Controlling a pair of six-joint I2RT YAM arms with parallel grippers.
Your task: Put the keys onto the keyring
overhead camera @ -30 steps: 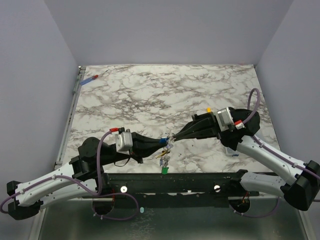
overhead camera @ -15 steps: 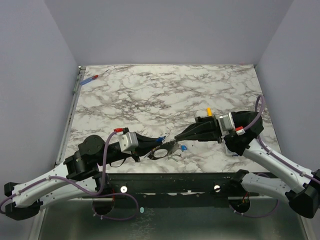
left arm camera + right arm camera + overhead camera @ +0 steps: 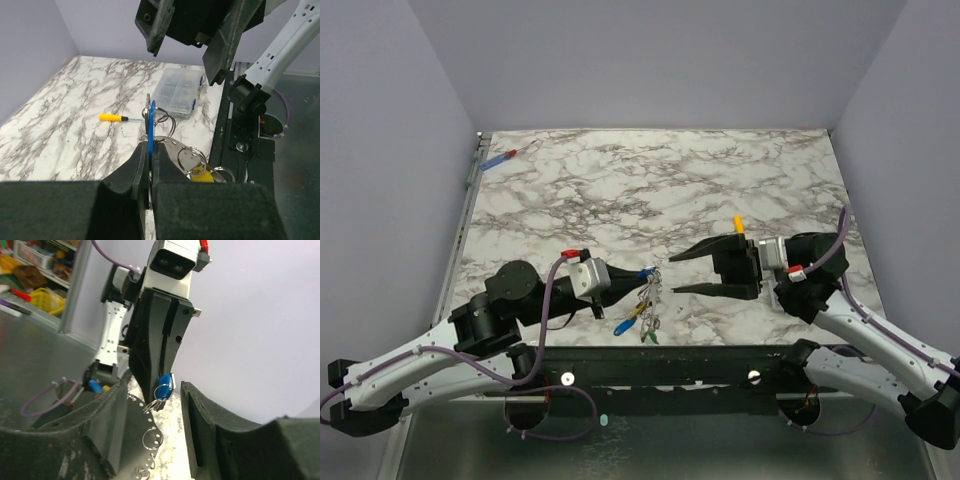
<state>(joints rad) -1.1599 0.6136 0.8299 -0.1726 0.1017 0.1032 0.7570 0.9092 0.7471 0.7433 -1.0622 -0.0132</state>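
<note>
Hanging from the left gripper (image 3: 642, 273), low centre of the top view, the keys (image 3: 642, 310) dangle in 1 loose bunch over the marble table (image 3: 620, 190); cannot tell whether the lowest tags touch it

- Left gripper: fingers (image 3: 142, 165) pressed tight together on a blue tag (image 3: 151, 125), which stands upright on edge at centre of the left wrist view
- Silver rings (image 3: 190, 154) and a yellow tag (image 3: 201, 176) spill out just right of that pinch, lower centre of the frame
- Keyring (image 3: 144, 436): flat metal plate with rings through small holes along its edge, lower centre of the right wrist view, below the blue tag and between the right gripper's own 2 fingers (image 3: 107, 425) without touching either
- Right gripper (image 3: 682, 272): right of centre in the top view, jaws standing wide apart, nothing between them, tips near the bunch but clear of it
- Yellow-handled screwdriver (image 3: 112, 117) lies flat at centre left of the left wrist view; clear plastic box (image 3: 179, 92) beyond it, upper centre
- Second small screwdriver (image 3: 500, 157) at the table's upper left corner in the top view
</note>
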